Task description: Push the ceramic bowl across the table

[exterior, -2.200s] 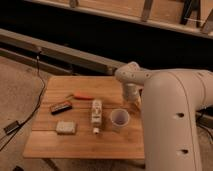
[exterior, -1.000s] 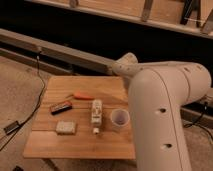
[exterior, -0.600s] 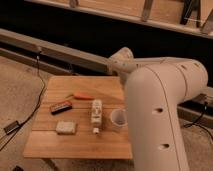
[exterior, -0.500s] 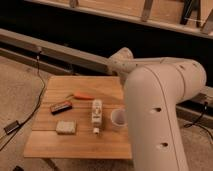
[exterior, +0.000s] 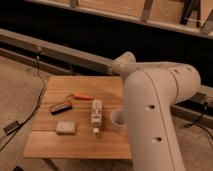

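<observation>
The arm covers the counter's right edge from front to back. Toward the front left lies a beige block. Mid-counter lies a white bottle, with a pale cup half behind the arm. Farther back are a dark bar and an orange stick. The claw and bowl are hidden behind the arm, so I cannot tell how far the claw is open.

The white arm is blocking the whole right side of the table, and the gripper is sitting out of sight behind it. The whitish cup is standing against the arm, with the white bottle lying just beside it and only a narrow gap between them. An orange carrot-shaped piece, a dark flat bar and a pale square pad are crowding the left half. The front strip is lying open.
</observation>
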Controlling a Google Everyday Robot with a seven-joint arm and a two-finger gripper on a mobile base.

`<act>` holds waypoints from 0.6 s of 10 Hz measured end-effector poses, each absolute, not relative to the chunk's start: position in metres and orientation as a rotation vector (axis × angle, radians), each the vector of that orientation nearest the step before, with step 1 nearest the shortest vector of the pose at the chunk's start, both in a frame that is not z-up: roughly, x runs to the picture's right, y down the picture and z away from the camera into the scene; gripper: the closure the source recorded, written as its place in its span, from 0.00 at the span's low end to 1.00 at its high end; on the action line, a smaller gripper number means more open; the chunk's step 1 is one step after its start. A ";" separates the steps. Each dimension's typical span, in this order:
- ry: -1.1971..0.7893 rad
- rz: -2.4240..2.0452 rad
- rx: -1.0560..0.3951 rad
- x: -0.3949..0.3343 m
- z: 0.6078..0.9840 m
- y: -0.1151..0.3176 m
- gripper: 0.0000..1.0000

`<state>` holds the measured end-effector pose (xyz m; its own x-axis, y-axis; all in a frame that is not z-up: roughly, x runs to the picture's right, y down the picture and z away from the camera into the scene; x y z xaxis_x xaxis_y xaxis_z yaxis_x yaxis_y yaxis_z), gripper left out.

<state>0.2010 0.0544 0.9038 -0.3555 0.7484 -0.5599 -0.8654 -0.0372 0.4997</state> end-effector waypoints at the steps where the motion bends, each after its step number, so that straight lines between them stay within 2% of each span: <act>1: 0.963 1.696 -0.171 0.208 0.907 0.058 0.35; 6: 1.021 1.724 -0.157 0.242 0.896 0.069 0.35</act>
<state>0.2418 0.0693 0.8965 -0.4162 0.7200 -0.5553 -0.8331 -0.0573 0.5501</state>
